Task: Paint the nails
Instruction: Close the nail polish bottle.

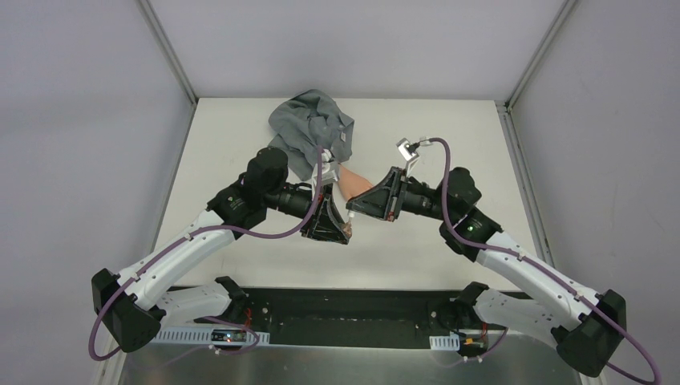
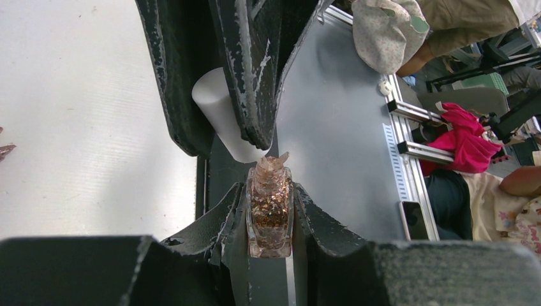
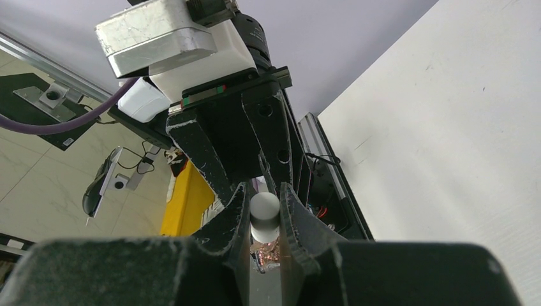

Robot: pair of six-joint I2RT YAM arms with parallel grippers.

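My left gripper (image 1: 343, 230) is shut on a small clear bottle of coppery glitter polish (image 2: 270, 215), held upright between the jaws in the left wrist view. My right gripper (image 1: 351, 210) is shut on the bottle's white cap (image 3: 264, 209), which sits right at the bottle's bare threaded neck (image 2: 271, 166); no brush shows. The cap also shows in the left wrist view (image 2: 220, 111). The peach fake hand (image 1: 357, 186) with its grey sleeve (image 1: 309, 128) lies just behind both grippers. Its nails are hidden in the top view; one dark red tip (image 2: 5, 150) shows at the left edge of the left wrist view.
The white table (image 1: 449, 120) is walled at the back and both sides. The black base rail (image 1: 345, 309) runs along the near edge. Both arms meet at the table's centre, almost touching.
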